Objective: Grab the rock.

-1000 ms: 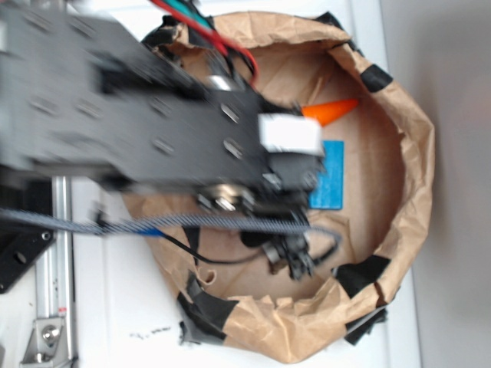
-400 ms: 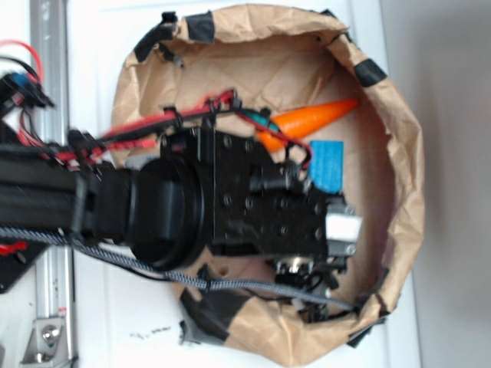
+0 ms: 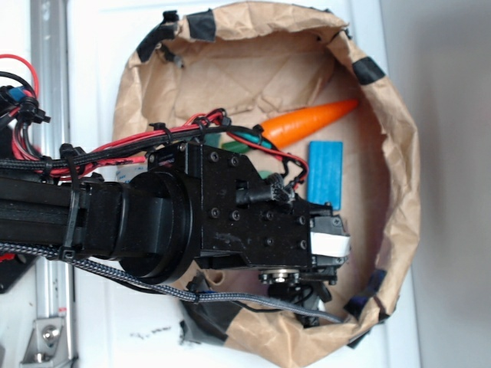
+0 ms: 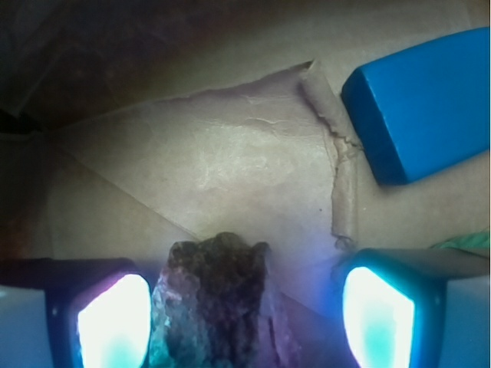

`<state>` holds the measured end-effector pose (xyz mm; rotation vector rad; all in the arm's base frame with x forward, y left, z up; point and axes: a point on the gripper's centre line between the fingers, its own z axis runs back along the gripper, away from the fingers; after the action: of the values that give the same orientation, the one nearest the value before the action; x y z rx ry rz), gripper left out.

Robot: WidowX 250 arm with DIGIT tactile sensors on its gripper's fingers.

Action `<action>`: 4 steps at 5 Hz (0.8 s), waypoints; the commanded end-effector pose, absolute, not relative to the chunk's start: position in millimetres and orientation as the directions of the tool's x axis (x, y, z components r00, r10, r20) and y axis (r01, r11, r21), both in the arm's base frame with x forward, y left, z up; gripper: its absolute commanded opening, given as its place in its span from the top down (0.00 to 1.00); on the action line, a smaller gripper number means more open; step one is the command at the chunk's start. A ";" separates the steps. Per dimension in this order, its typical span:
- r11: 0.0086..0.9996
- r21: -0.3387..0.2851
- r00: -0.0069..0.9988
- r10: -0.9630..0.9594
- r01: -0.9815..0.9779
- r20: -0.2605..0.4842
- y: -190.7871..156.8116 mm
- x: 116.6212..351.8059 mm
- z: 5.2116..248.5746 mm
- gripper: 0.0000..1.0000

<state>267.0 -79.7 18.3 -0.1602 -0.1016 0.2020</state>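
Tool (image 4: 245, 314) astride rock (image 4: 215, 295), wrist view only

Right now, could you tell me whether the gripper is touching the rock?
Cannot tell. In the wrist view the rock sits between the open gripper fingers, nearer the left one, clear of the right; no plain gap or contact shows.

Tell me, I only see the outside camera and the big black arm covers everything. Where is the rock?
Observer: The rock sits between the two fingers of the gripper, nearer the left-hand one in the wrist view.
Operator: Is it squeezed yet?
Observer: No. The jaws stand open, with a clear gap beside the other finger.
Operator: Anything else near it?
Observer: A blue block lies further ahead on the brown paper, apart from the rock.
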 end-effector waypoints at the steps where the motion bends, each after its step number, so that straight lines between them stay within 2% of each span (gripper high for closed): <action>1: 0.967 -0.182 0.978 0.194 -0.178 0.072 -85.4 242.3 25.4 1.00; 2: 0.981 -0.138 0.981 0.153 -0.136 0.121 -58.4 243.9 63.7 1.00; 3: 0.994 -0.076 0.971 0.091 -0.076 0.221 -13.7 234.7 113.7 1.00; 4: 0.999 -0.009 0.970 0.037 -0.036 0.238 15.4 233.3 166.6 1.00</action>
<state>240.5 9.5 144.8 -0.0159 -0.1683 0.0148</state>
